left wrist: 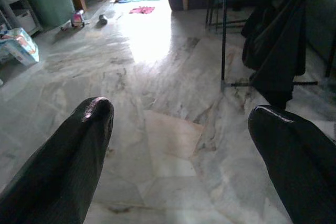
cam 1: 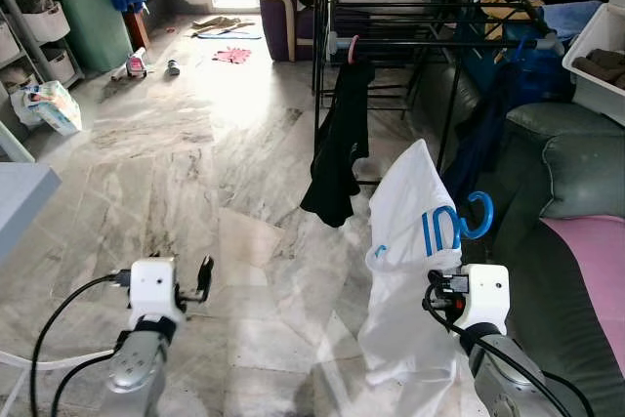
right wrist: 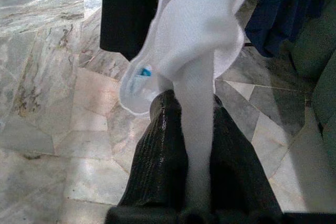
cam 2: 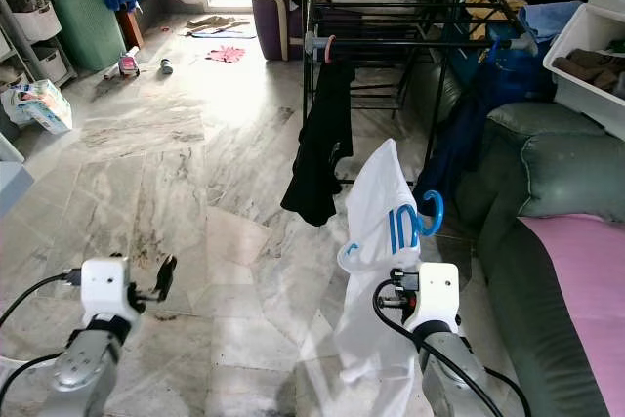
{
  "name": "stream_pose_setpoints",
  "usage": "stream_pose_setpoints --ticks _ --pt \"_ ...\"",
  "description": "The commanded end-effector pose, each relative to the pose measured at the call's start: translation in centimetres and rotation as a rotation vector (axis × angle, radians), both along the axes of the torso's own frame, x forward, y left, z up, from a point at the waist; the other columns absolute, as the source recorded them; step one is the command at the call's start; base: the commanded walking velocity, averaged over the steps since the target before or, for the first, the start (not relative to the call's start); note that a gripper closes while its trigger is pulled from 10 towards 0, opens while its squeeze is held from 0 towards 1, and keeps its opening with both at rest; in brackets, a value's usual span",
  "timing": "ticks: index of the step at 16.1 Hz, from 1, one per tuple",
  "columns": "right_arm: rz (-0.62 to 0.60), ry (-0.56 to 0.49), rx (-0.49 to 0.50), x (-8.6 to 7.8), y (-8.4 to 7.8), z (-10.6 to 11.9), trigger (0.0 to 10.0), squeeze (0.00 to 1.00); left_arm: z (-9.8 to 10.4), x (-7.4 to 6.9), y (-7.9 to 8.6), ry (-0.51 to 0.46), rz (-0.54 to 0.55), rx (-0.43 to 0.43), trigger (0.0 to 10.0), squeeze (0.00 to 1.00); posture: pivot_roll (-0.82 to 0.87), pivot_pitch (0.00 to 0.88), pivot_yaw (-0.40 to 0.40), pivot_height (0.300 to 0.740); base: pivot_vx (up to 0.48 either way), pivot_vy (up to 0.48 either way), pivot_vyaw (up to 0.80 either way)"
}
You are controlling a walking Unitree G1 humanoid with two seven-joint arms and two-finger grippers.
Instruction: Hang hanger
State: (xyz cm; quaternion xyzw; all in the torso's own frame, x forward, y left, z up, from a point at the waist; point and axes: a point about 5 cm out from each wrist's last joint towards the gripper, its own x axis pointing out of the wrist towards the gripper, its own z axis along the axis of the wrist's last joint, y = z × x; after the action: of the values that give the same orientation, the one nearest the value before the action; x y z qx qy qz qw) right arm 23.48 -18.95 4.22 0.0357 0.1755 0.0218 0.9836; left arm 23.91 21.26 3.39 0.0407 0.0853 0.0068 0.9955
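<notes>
Right gripper [right wrist: 197, 145] pinches the white shirt [cam 1: 410, 241] on its blue plastic hanger [cam 1: 477, 214], hook up, hanging long; bare marble floor [cam 1: 195, 173] lies left of the black metal rack [cam 1: 391, 36].

1. A marble floor [cam 1: 195, 173] with grey veins, bright near the doorway.
2. A green-grey sofa [cam 1: 576, 183] on the right, with a pink cushion [cam 1: 596, 271] on it.
3. A white bin [cam 1: 601, 61] holding folded clothes.
4. A purple armchair [cam 1: 283, 21] at the back.
5. A pink cloth [cam 1: 232, 54] lying on the floor.
6. A green container [cam 1: 96, 26] on the left.
</notes>
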Motion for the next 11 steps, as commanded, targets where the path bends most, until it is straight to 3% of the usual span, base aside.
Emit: stream_pose_setpoints --ticks 1,11 --pt "0.009 -0.053 -0.009 0.36 -0.18 1.0 10.0 0.0 0.2 -0.09 0.25 -0.011 0.001 0.0 10.0 0.0 -0.01 0.0 0.007 0.74 0.0 0.0 0.0" --pt "0.026 -0.075 -0.014 0.69 -0.08 1.36 10.0 0.0 0.53 0.12 0.1 -0.039 0.011 0.012 10.0 0.0 -0.01 0.0 0.005 0.74 0.0 0.0 0.0"
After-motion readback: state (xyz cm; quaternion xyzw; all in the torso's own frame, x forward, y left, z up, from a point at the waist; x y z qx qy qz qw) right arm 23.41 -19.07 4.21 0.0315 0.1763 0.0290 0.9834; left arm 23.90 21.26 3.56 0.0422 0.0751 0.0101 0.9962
